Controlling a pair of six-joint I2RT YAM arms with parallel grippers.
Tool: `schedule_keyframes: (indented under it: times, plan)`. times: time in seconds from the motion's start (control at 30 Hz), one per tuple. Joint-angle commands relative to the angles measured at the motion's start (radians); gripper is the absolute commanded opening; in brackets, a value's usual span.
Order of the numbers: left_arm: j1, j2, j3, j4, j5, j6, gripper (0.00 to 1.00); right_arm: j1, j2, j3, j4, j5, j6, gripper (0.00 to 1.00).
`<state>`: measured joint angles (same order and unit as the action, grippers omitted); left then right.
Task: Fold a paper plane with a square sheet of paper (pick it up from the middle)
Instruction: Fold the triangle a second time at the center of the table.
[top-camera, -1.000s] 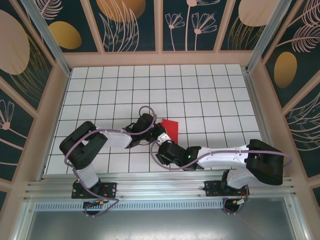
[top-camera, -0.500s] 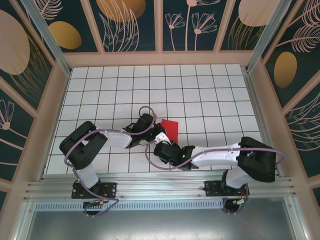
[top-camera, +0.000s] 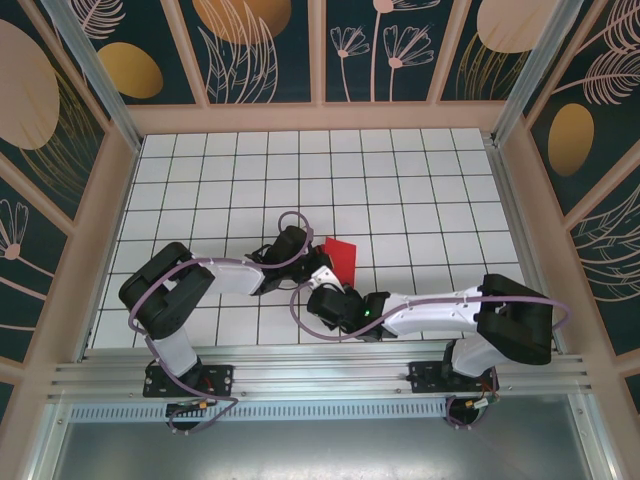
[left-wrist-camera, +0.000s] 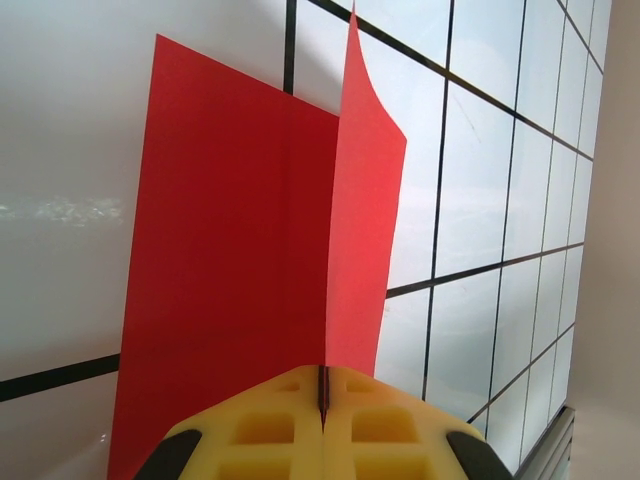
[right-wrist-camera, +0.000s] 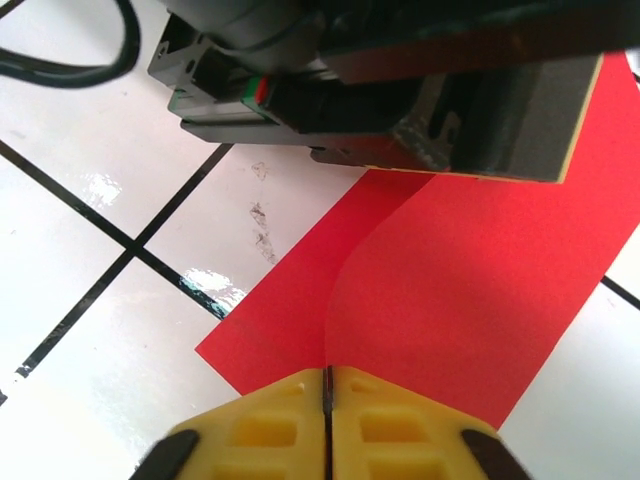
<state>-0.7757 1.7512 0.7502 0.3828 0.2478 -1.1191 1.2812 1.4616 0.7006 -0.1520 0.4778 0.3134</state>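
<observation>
Table (top-camera: 420, 170) had white grid tiles and was boxed by wall panels (top-camera: 90, 230) on the L, far & R sides, w/ a rail (top-camera: 320, 375) along the near edge. The square sheet of paper (top-camera: 341, 257) sat near the table's middle, a bit toward the near side. There were several bare tile rows beyond it and bare tiles to either side, and all walls were well apart from it. Room was tightest on the near side, where both arms crowded in just beside the sheet.

Left gripper (left-wrist-camera: 322, 380) was clenched: its yellow fingers met w/ no gap, and the sheet's crease ran straight into the seam, so it was grasping the paper. One half lay flat on the tiles and the other flap stood up from the crease, its far corner curling. Right gripper (right-wrist-camera: 327, 378) was likewise clamped tight on the sheet's edge, w/ a soft crease line leading into its seam.

Top external view gave the overall layout: both arms converged on the paper, L from the left & R from the right. It couldn't show the pinch itself. Left wrist view showed the upright flap & the grid lines past it. Right wrist view showed the left gripper's dark body and tan pad close over the sheet's far part, plus smudges on the tile beside the paper.
</observation>
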Motion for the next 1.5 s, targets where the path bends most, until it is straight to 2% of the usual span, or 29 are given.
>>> schedule_keyframes:
  times: [0.0, 0.13, 0.23, 0.27, 0.33, 0.43, 0.57, 0.77, 0.9, 1.2, 1.47]
  plan:
    - [0.007, -0.016, 0.024, -0.032, -0.025, 0.032, 0.01, -0.003, -0.048, 0.026, -0.014, 0.012, 0.013, 0.02]
    - [0.007, -0.031, 0.038, -0.095, -0.054, 0.073, 0.12, -0.042, -0.095, -0.001, 0.026, -0.068, 0.020, 0.00]
    - [0.013, -0.105, 0.028, -0.134, -0.091, 0.088, 0.37, -0.086, -0.124, -0.017, 0.064, -0.167, 0.028, 0.00]
    - [0.018, -0.125, 0.019, -0.139, -0.102, 0.089, 0.42, -0.102, -0.133, -0.023, 0.080, -0.207, 0.032, 0.00]
    - [0.025, -0.164, 0.003, -0.153, -0.125, 0.090, 0.43, -0.137, -0.141, -0.037, 0.115, -0.290, 0.042, 0.00]
    - [0.030, -0.223, -0.017, -0.188, -0.172, 0.091, 0.56, -0.168, -0.141, -0.050, 0.149, -0.348, 0.053, 0.00]
    - [0.031, -0.283, -0.059, -0.201, -0.185, 0.099, 0.53, -0.213, -0.138, -0.070, 0.209, -0.448, 0.062, 0.00]
    - [0.031, -0.341, -0.165, -0.125, -0.159, 0.090, 0.21, -0.298, -0.130, -0.127, 0.299, -0.572, 0.096, 0.00]
    - [0.029, -0.315, -0.187, -0.090, -0.093, 0.096, 0.08, -0.327, -0.130, -0.165, 0.353, -0.621, 0.112, 0.00]
    - [0.022, -0.194, -0.145, -0.099, -0.004, 0.117, 0.00, -0.372, -0.119, -0.209, 0.401, -0.648, 0.145, 0.00]
    - [-0.005, -0.145, -0.132, -0.094, 0.033, 0.136, 0.00, -0.408, -0.112, -0.225, 0.433, -0.695, 0.156, 0.00]
